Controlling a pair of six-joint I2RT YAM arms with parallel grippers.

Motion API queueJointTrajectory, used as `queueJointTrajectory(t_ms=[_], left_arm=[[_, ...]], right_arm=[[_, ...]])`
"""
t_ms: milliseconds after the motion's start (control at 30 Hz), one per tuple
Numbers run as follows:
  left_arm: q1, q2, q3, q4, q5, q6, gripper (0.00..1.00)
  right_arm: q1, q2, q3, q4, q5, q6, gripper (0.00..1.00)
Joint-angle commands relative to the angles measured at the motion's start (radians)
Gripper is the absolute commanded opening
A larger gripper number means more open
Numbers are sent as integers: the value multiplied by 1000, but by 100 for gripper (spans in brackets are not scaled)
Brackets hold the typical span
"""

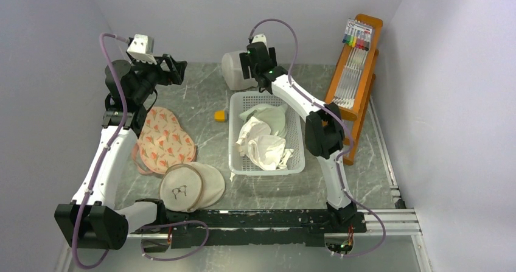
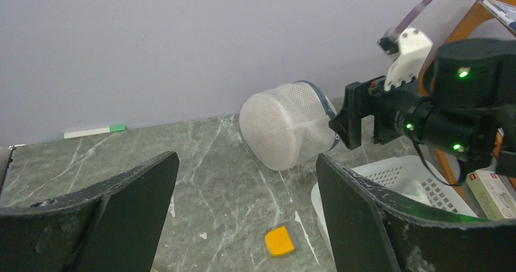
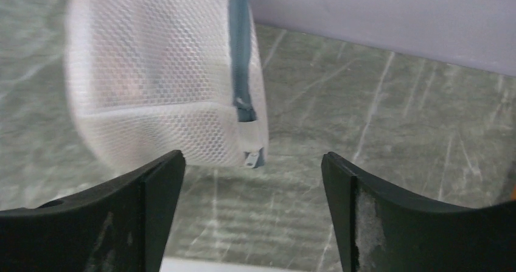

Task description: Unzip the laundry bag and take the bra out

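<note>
The white mesh laundry bag (image 1: 234, 70) stands at the back of the table near the wall. It shows in the left wrist view (image 2: 286, 125) and close up in the right wrist view (image 3: 164, 77), with its grey-blue zipper band (image 3: 241, 53) and the zipper pull (image 3: 252, 157) hanging at its lower corner. The zipper looks shut. The bra is hidden; only a faint pinkish tint shows through the mesh. My right gripper (image 1: 251, 65) is open, just beside the bag, jaws apart from it. My left gripper (image 1: 176, 68) is open and empty, raised at the back left.
A white plastic basket (image 1: 296, 162) holds white and pale-green garments. A small orange block (image 1: 220, 115) lies left of it. A flower-patterned pad (image 1: 163, 135) and a beige round pouch (image 1: 182, 187) lie at the left. A wooden rack (image 1: 356, 71) with pens stands at the right.
</note>
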Motion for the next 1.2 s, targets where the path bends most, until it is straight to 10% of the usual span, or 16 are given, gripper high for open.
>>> queueJointTrajectory(t_ms=[0,433,733,1167], left_arm=[[43,16,9,22,56,-35,95],[69,59,19,19,92,-32,95],[81,80,20,23,109,-45,95],[93,65,20,6,58,-17,95]], right_arm=[[-3,74,45,49,135,-53,79],[-53,206,90,171,-214,-18,70],[-38,92,17,284,-340,-33,20],[168,-212,-51,149,-337,-203,0]])
